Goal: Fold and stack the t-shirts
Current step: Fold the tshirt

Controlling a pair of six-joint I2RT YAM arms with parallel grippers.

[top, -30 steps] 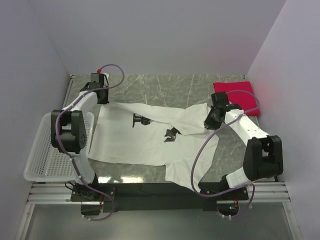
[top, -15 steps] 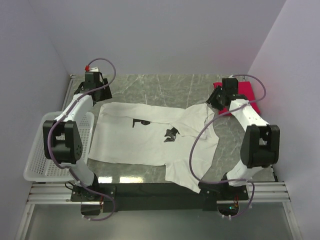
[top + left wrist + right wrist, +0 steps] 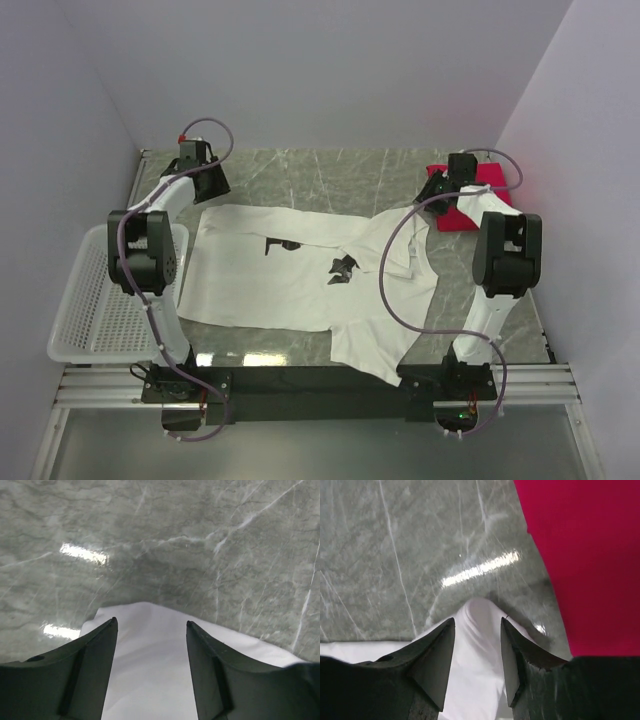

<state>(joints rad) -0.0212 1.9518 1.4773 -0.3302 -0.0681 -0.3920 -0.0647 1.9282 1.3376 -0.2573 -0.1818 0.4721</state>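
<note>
The white t-shirt with small black print lies spread flat across the marble table. My left gripper is open over its far left corner. In the left wrist view the white cloth lies between the parted fingers of that gripper. My right gripper is open over the shirt's far right corner. Its wrist view shows a white cloth tip between the fingers of that gripper. The folded red t-shirt lies at the back right, also in the right wrist view.
A white mesh basket stands at the left table edge beside the left arm. Bare marble table runs behind the shirt up to the back wall. The red shirt sits close to the right wall.
The shirt's far edge is where it was a second ago and still lies flat. Both grippers moved toward the back corners and stand open over the cloth.
</note>
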